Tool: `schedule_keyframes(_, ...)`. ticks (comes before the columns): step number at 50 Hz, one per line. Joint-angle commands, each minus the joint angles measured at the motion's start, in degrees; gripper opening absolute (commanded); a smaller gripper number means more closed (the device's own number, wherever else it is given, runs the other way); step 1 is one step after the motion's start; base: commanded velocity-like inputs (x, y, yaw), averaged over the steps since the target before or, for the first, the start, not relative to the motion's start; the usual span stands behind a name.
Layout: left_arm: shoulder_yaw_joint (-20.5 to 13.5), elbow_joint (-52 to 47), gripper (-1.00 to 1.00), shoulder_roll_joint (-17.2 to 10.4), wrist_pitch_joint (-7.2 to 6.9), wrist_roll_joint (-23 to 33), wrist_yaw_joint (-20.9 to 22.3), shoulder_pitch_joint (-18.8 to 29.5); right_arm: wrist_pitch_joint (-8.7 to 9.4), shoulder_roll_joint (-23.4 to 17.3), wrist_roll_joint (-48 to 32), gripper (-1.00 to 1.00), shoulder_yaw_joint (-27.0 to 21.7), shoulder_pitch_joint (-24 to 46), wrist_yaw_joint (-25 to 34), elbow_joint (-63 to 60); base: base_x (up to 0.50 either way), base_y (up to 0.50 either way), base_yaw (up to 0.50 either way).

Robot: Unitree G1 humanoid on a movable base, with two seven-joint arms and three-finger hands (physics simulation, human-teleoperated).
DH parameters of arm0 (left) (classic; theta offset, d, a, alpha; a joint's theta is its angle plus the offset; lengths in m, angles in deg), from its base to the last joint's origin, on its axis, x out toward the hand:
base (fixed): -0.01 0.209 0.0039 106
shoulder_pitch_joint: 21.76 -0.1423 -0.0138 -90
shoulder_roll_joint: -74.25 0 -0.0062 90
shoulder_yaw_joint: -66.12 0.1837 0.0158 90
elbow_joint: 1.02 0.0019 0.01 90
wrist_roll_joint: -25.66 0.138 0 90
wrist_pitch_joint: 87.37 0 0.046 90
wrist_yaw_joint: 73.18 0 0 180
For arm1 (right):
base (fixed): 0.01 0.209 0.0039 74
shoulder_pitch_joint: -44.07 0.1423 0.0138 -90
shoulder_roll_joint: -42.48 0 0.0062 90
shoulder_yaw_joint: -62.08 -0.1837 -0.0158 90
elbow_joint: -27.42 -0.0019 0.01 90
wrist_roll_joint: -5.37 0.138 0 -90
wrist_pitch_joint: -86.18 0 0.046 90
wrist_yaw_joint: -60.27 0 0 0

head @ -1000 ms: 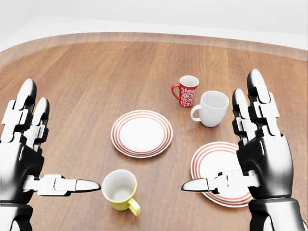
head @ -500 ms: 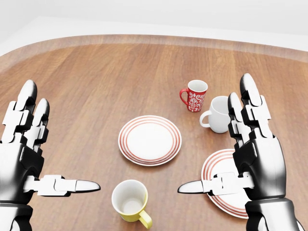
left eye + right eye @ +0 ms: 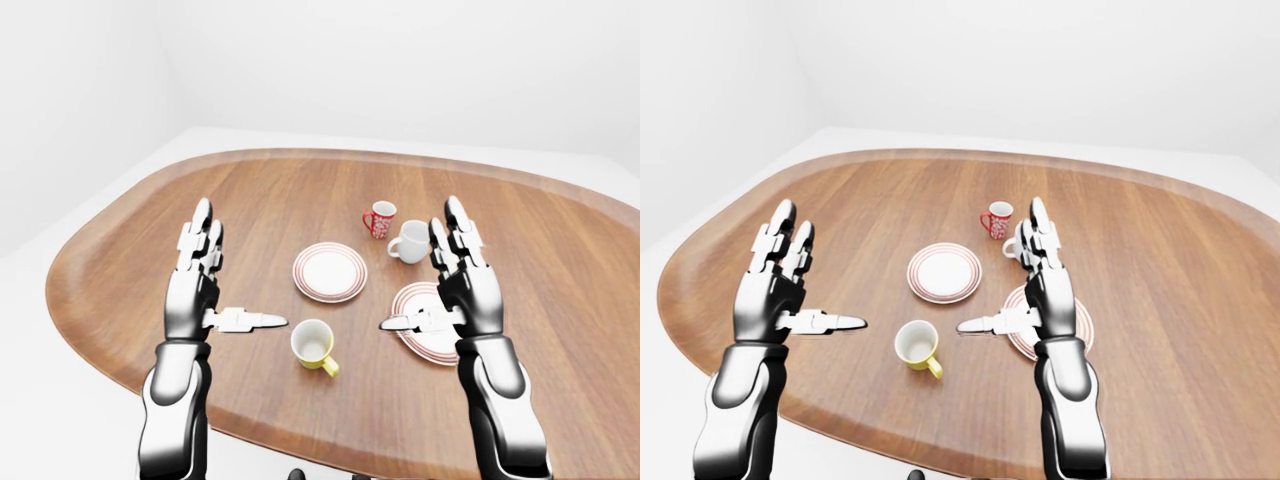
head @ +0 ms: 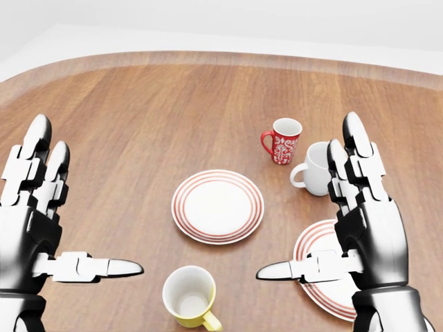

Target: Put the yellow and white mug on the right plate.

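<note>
Both my hands, left hand (image 4: 48,228) and right hand (image 4: 360,228), splayed, empty. Yellow and white mug (image 4: 188,296) upright on desk (image 4: 138,111), between them, left of right plate (image 3: 424,322). Rigid, probably light, glazed-slick; I'd wrap the body, handle (image 3: 329,367) looks too small.

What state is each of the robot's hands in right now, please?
Left hand: open, fingers spread, holding nothing.
Right hand: open, holding nothing, above the red-ringed white plate.
</note>
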Motion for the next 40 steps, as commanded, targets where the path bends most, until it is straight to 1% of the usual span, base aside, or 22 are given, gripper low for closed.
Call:
schedule_keyframes(1,-0.4,-0.5,0.97,-0.2,0.0,-0.2,-0.1,0.4,0.0,-0.4,-0.5,1.0,0.2,0.4,-0.5,1.3,0.45,0.28,0.0)
schedule_keyframes(2,-0.4,-0.3,0.97,-0.1,0.0,-0.2,-0.1,0.4,0.0,-0.4,-1.2,1.0,0.4,0.9,-0.7,2.1,0.27,0.21,0.0)
schedule_keyframes(4,-0.3,0.0,0.97,-0.1,0.0,-0.1,-0.1,0.4,0.0,0.4,0.9,1.0,-0.2,0.5,-0.6,0.7,0.0,0.0,0.0)
schedule_keyframes(25,-0.2,-0.2,0.97,-0.1,0.0,0.0,0.0,0.4,0.0,-0.1,0.2,1.0,0.0,0.7,-0.6,0.5,0.0,0.0,0.0)
schedule_keyframes(31,-0.2,-0.5,0.97,-0.1,0.0,0.0,0.1,0.4,0.0,-0.4,0.5,1.0,-0.8,1.7,-0.1,2.1,0.0,0.0,0.0)
schedule_keyframes(36,-0.1,-0.3,0.97,-0.1,0.0,0.1,0.1,0.3,0.0,-0.8,1.9,1.0,-1.7,3.9,0.0,1.5,0.0,0.0,0.0)
schedule_keyframes(40,-0.2,-0.9,0.97,-0.1,0.0,-0.1,0.2,0.3,0.0,-1.6,0.4,1.0,-1.5,4.8,0.4,3.0,0.0,0.0,0.0)
